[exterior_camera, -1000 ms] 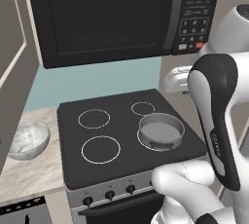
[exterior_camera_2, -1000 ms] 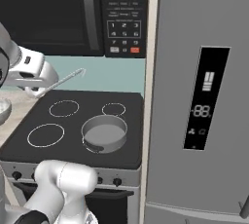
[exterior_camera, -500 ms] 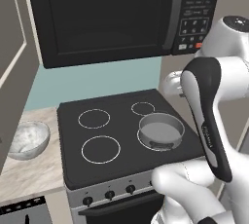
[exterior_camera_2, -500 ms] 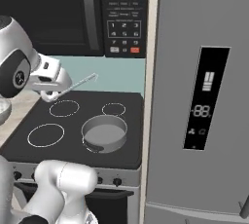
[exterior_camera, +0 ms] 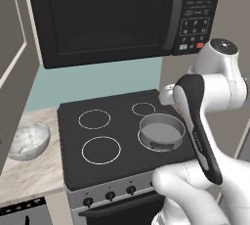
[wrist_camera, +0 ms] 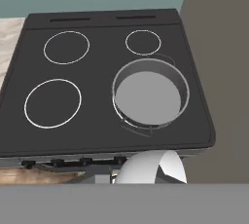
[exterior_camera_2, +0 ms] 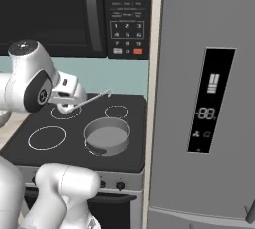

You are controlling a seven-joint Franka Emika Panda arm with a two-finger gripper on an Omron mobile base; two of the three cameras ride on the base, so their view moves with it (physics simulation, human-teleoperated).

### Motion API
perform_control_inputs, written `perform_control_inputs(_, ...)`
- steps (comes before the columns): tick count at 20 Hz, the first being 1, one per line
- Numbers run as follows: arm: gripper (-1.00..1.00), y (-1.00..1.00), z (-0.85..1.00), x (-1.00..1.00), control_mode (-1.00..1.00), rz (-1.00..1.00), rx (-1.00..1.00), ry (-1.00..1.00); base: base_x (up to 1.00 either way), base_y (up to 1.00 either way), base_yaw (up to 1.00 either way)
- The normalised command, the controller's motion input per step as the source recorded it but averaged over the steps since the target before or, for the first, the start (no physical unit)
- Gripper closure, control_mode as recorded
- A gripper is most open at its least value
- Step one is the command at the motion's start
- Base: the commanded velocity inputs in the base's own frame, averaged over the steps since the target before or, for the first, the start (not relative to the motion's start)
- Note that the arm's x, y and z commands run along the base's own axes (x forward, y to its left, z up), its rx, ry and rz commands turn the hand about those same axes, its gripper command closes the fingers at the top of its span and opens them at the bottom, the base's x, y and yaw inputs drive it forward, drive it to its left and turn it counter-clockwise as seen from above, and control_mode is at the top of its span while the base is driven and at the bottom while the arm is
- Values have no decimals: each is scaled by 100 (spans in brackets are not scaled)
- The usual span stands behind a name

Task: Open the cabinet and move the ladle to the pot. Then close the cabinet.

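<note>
Since a second ago, the arm has swung rightward, carrying the ladle (exterior_camera_2: 94, 97) toward the pot (exterior_camera: 161, 131). Right base view: hand (exterior_camera_2: 69, 104) clamped shut on the thin, stiff, light handle. Hand view: pot sits empty on the front-right burner below.

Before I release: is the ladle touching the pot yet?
Apart. In the right base view the ladle sticks out from the tool in the air, above and behind the pot, with dark cooktop visible between them.
</note>
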Motion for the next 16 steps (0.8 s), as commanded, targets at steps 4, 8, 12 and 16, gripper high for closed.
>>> perform_control_inputs(4, 100, 0, -48, 40, -100, 0, 1, 0, 0, 0, 0)
perform_control_inputs(8, 100, 0, -50, 53, -100, 0, 1, 1, 0, 0, 0)
perform_control_inputs(12, 100, -1, -47, 62, -100, 0, 1, 2, 0, 0, 0)
perform_control_inputs(16, 100, -1, -43, 57, -100, 0, 2, 3, 0, 0, 0)
